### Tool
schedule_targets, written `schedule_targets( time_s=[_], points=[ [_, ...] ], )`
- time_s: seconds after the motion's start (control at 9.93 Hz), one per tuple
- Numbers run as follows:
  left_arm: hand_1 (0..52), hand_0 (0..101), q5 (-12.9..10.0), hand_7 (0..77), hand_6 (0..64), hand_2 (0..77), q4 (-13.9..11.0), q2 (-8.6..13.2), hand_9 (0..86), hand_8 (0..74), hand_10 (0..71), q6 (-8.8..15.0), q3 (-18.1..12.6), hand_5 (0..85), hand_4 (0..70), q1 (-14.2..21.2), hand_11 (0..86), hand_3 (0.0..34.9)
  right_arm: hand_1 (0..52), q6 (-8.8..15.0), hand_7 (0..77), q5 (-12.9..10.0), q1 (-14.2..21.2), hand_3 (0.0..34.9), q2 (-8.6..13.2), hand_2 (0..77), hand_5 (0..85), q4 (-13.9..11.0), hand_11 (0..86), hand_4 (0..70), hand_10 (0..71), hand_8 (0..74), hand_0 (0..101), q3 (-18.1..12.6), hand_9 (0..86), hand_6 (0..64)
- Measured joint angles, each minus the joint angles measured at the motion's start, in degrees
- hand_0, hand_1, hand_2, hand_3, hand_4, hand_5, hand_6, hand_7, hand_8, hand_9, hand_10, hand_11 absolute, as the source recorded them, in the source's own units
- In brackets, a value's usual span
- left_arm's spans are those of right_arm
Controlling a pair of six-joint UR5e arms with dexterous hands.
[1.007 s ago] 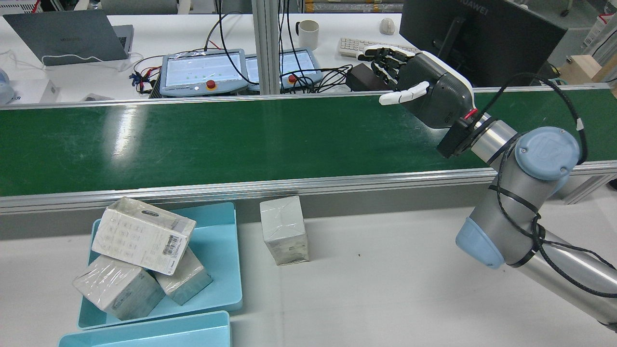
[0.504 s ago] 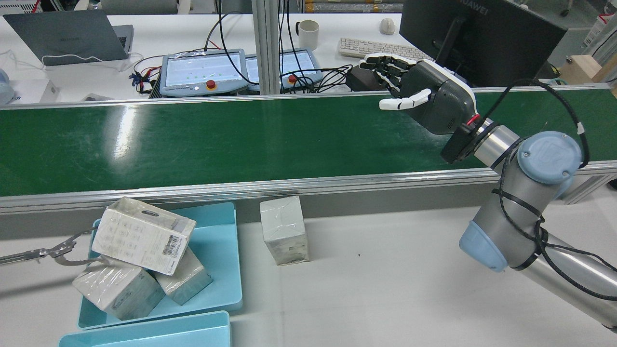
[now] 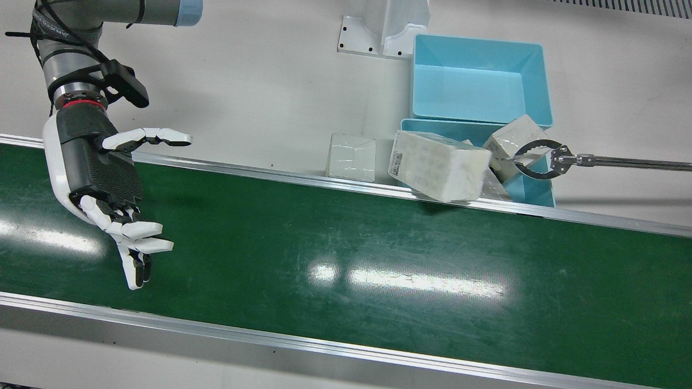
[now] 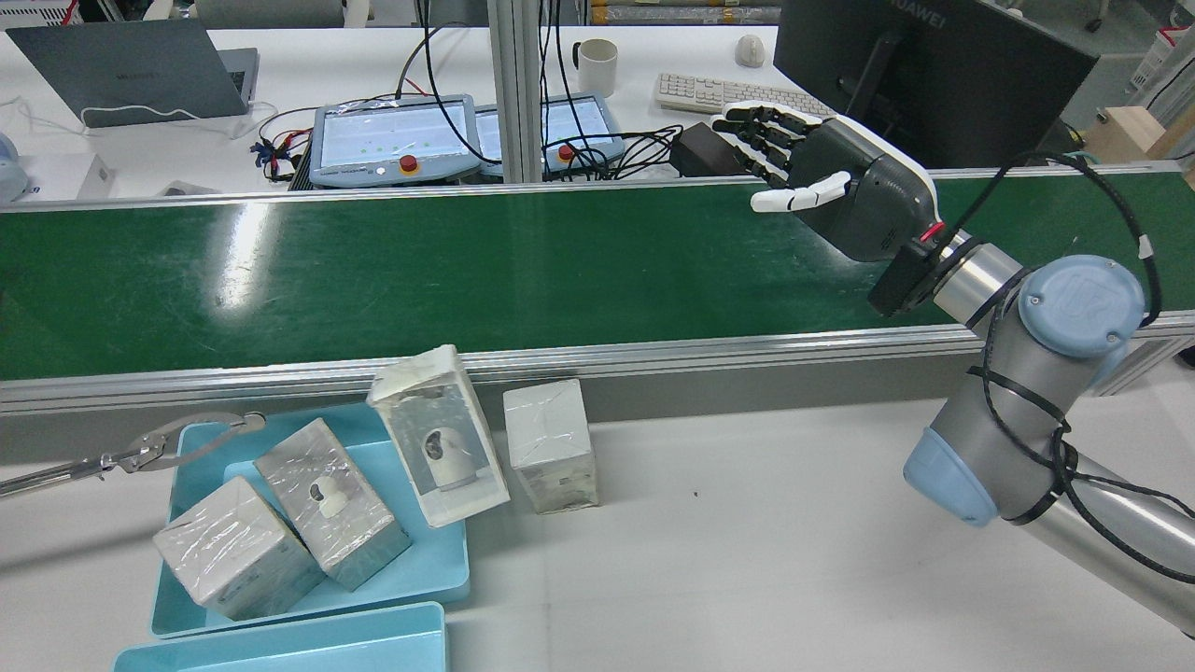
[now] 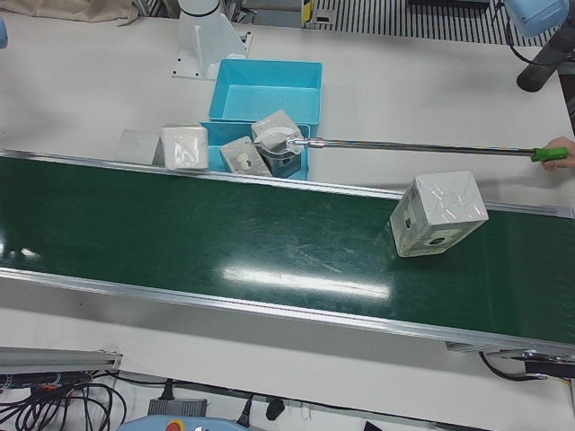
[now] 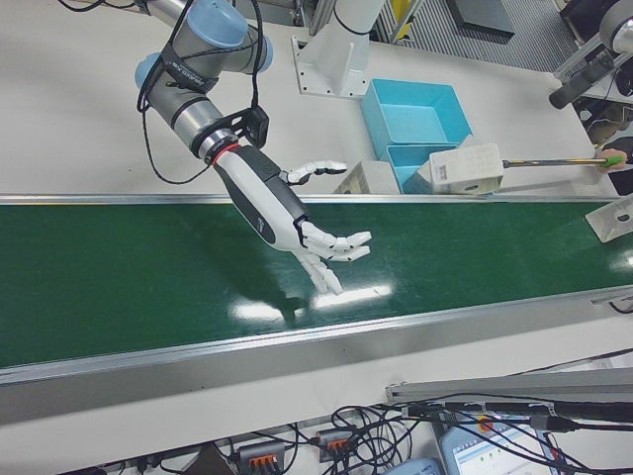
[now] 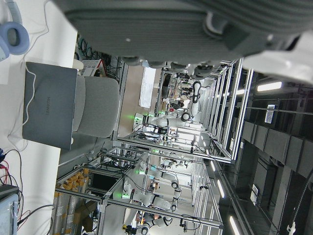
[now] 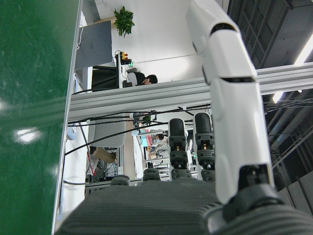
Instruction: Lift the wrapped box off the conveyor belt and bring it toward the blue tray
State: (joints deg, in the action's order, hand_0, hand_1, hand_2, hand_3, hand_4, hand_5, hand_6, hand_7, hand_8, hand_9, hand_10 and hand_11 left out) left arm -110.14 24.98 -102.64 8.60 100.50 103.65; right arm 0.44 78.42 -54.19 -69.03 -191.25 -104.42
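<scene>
One wrapped box (image 5: 438,214) sits tilted on the green conveyor belt (image 5: 225,233) near the end on the robot's left; its corner shows in the right-front view (image 6: 618,216). The blue tray (image 4: 439,560) holds two wrapped boxes (image 4: 327,499). A third box (image 4: 439,448) leans across the tray's rim against the belt rail. My right hand (image 4: 840,187) is open and empty, fingers spread above the belt's other end, also in the front view (image 3: 97,173). Of my left hand only the palm (image 7: 195,24) shows, far from the belt.
A person's long grabber tool (image 3: 621,160) reaches into the tray among the boxes. Another wrapped box (image 4: 551,448) stands on the white table beside the tray. A second, empty blue tray (image 3: 478,81) lies next to the first one. Monitors and cables lie beyond the belt.
The grabber tool came in from the left and pushed the top box off the stack; it now leans over the tray's rim. My right hand drifted slightly right, still open.
</scene>
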Motion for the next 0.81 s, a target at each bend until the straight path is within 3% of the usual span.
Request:
schedule_targets(
  time_s=[0.2, 0.4, 0.6, 0.81],
  points=[
    [0.0, 0, 0.00, 0.5, 0.0, 1.1, 0.00, 0.00, 0.0, 0.5, 0.5, 0.00, 0.00, 1.1, 0.0, 0.00, 0.0, 0.0, 20.2, -0.76, 24.0, 0.48, -1.05, 8.3, -0.58, 19.1, 26.2, 0.14, 1.6, 16.4, 0.0, 0.0, 52, -0.69, 4.9, 5.5],
    [0.0, 0, 0.00, 0.5, 0.0, 0.5, 0.00, 0.00, 0.0, 0.5, 0.5, 0.00, 0.00, 1.1, 0.0, 0.00, 0.0, 0.0, 18.0, -0.56, 21.8, 1.38, -0.99, 8.3, -0.65, 17.5, 24.5, 0.12, 1.6, 16.4, 0.0, 0.0, 52, -1.69, 4.9, 6.0],
    [0.0, 0, 0.00, 0.5, 0.0, 1.1, 0.00, 0.00, 0.0, 0.5, 0.5, 0.00, 0.00, 1.1, 0.0, 0.00, 0.0, 0.0, 18.5, 0.39, 24.0, 1.71, -0.01, 8.4, -0.72, 19.1, 25.1, 0.04, 1.6, 17.5, 0.0, 0.0, 51, -3.24, 4.9, 7.6],
    [0.0, 0, 0.00, 0.5, 0.0, 1.1, 0.00, 0.00, 0.0, 0.5, 0.5, 0.00, 0.00, 1.1, 0.0, 0.00, 0.0, 0.0, 18.5, 2.04, 24.5, 1.50, 1.04, 9.1, -0.72, 21.3, 25.1, -0.04, 1.6, 14.2, 0.0, 0.0, 50, -4.76, 4.9, 7.6]
  ],
)
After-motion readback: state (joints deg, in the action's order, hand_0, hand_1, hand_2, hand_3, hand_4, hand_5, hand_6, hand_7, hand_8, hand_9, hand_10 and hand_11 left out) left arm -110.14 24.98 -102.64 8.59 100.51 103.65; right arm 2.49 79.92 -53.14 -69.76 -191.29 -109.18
